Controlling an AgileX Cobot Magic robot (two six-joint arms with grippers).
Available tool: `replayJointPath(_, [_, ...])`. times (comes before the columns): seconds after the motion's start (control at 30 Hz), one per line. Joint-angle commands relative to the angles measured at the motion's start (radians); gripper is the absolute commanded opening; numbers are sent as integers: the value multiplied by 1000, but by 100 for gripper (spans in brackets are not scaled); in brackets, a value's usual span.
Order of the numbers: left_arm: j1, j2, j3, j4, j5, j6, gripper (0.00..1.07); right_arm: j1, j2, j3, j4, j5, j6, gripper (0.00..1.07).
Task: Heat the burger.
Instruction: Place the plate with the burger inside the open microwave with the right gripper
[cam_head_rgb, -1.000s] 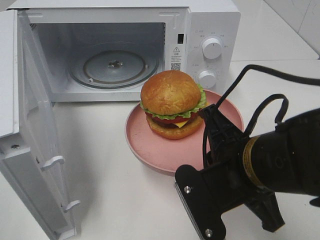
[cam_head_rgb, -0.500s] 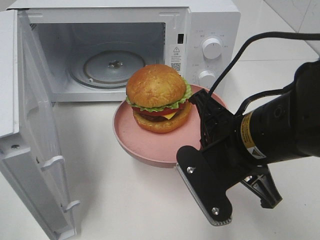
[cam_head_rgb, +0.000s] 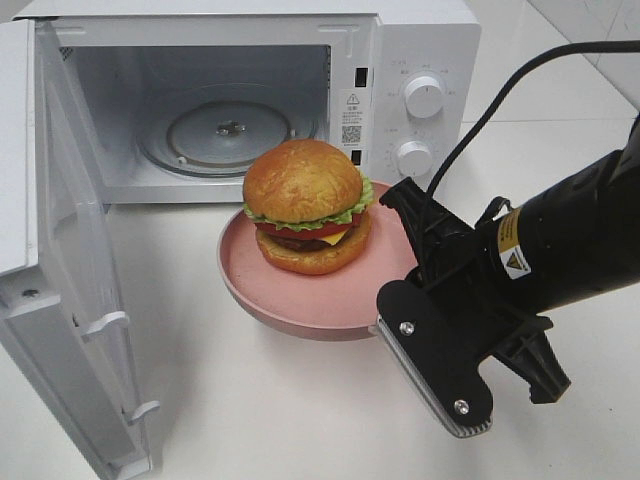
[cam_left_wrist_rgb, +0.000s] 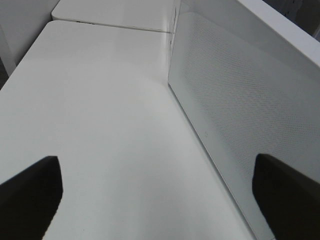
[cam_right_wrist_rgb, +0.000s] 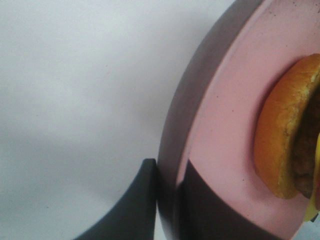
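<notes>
Since a second earlier, the pink plate and the burger on it had travelled left, closer to the open microwave, carried by the right gripper. The microwave's door stood swung wide at the left, and a glass turntable lay in its cavity. A white sticker with a warning triangle and a QR code sat on the front frame beside two knobs; its print was too small to read. A yellow warning label marked the right arm. The right gripper's jaws were nearly closed, pinching the plate's rim on the arm's side, with the burger just beyond the fingers at the plate's centre, before the cavity's mouth. The left gripper stood spread wide, holding nothing, beside a white perforated panel.
</notes>
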Motion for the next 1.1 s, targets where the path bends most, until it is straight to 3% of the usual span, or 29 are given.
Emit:
replayJointPath(0.03, [-2, -19, 4, -2, -8, 1, 98, -18, -5, -16, 48, -90, -72, 0])
replayJointPath(0.23, [-2, -19, 4, -2, -8, 1, 98, -52, -5, -16, 174, -126, -180, 0])
replayJointPath(0.83, [-2, -19, 4, -2, -8, 1, 98, -53, 95, -87, 141, -208, -164, 0])
replayJointPath(1.1, [-2, -19, 4, -2, -8, 1, 98, 2, 165, -142, 139, -218, -155, 0])
